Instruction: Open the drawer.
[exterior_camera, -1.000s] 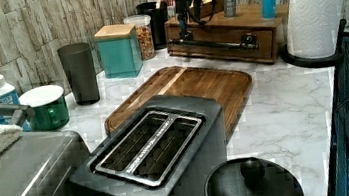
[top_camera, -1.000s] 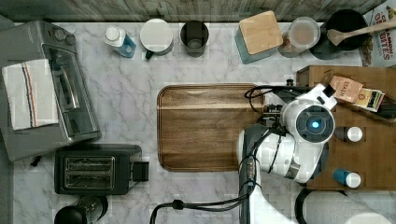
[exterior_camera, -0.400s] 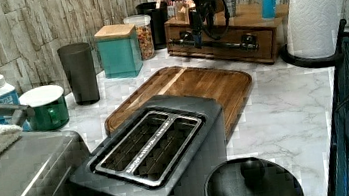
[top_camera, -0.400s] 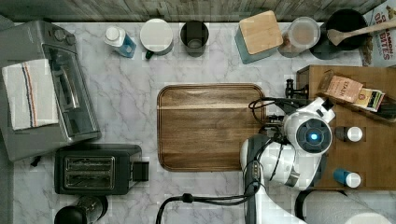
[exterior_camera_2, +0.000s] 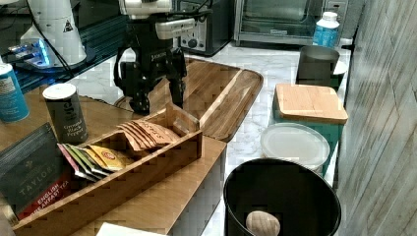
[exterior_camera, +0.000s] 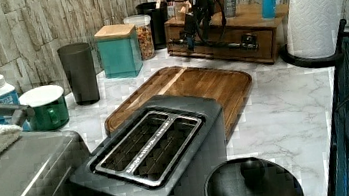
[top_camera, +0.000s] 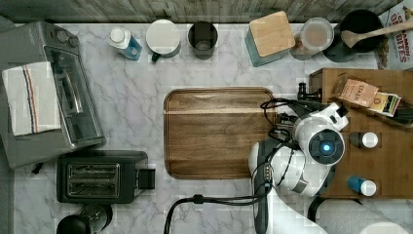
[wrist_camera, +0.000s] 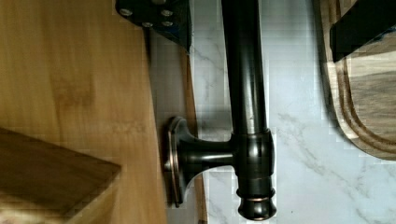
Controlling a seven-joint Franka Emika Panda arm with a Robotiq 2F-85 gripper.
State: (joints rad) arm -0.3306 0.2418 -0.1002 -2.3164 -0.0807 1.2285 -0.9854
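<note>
The drawer (exterior_camera: pixel 223 43) sits in a low wooden box at the top view's right, its front facing the cutting board. Its black bar handle (wrist_camera: pixel 245 93) runs along the front on a post (wrist_camera: pixel 205 151). My gripper (wrist_camera: pixel 259 23) is open and hangs above the handle's end, one finger (wrist_camera: pixel 159 16) on the drawer side of the bar and the other (wrist_camera: pixel 359 28) on the board side. In the left view the gripper (exterior_camera: pixel 193 25) is still above the handle. The right view shows the gripper (exterior_camera_2: pixel 158 101) just past the box edge. The drawer front lies flush with the box.
A wooden cutting board (top_camera: pixel 216 131) lies close beside the drawer on the marble counter. On the box top stand a tea-bag tray (exterior_camera_2: pixel 123 162), a pepper tin (exterior_camera_2: pixel 65 112) and a blue tin (top_camera: pixel 361 185). A paper towel roll (exterior_camera: pixel 314 8) stands next to the box.
The arm has shifted along the drawer front and the gripper has come down towards the handle, but its fingers are not yet around the bar.
</note>
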